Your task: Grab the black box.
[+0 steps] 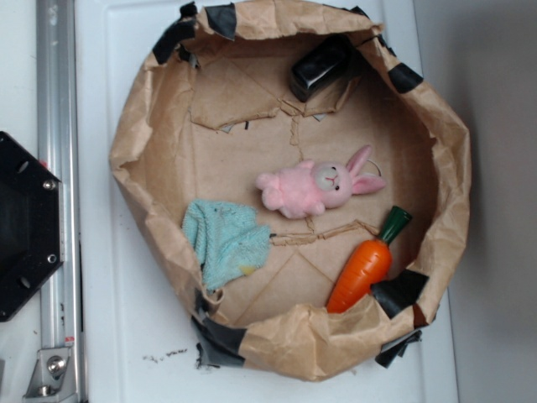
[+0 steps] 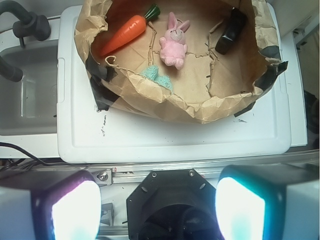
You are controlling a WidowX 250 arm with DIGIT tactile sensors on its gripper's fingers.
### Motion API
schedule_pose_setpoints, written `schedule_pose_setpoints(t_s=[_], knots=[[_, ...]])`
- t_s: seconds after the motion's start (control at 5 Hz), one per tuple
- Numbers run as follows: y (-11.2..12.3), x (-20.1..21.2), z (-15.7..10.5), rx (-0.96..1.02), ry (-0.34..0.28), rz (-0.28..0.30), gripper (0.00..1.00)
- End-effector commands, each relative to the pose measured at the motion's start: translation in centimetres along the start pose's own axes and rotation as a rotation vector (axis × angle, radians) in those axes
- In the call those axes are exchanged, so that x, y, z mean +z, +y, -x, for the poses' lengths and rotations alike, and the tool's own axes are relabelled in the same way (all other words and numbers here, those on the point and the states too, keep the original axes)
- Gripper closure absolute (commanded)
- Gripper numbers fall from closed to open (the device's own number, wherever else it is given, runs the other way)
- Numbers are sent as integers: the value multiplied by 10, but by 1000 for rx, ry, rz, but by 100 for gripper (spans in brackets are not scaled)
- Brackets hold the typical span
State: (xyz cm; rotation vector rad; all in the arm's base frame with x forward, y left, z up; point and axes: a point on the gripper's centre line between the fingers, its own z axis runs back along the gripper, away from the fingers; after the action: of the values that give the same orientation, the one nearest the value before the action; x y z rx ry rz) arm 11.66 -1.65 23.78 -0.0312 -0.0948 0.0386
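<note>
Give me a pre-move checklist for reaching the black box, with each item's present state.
1. Black box in view: ok, at the paper bowl's wall.
2. Box uncovered: ok.
3. Clear of the plush bunny and toy carrot: ok.
4. Gripper open: ok, fingers apart.
5. Gripper above box: not ok, outside the bowl.
6. Room for a finger on the wall side: cannot tell.

The black box (image 1: pixel 320 65) looks like glossy hard plastic. The basket wall (image 1: pixel 436 134) is crumpled matt brown paper (patched with shiny black tape (image 1: pixel 399 290)). The bunny (image 1: pixel 315 186) is fuzzy plush, the cloth (image 1: pixel 225 241) nubbly, the carrot (image 1: pixel 362 270) smooth plastic.
</note>
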Motion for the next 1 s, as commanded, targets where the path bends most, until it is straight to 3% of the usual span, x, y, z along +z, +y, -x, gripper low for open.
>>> schedule_pose_setpoints(t_s=[0.0, 0.6, 0.8], knots=[[0, 0, 0, 0, 0, 0, 0], [-14, -39, -103, 121, 39, -38, 0], [-7, -67, -125, 216, 29, 9, 0]])
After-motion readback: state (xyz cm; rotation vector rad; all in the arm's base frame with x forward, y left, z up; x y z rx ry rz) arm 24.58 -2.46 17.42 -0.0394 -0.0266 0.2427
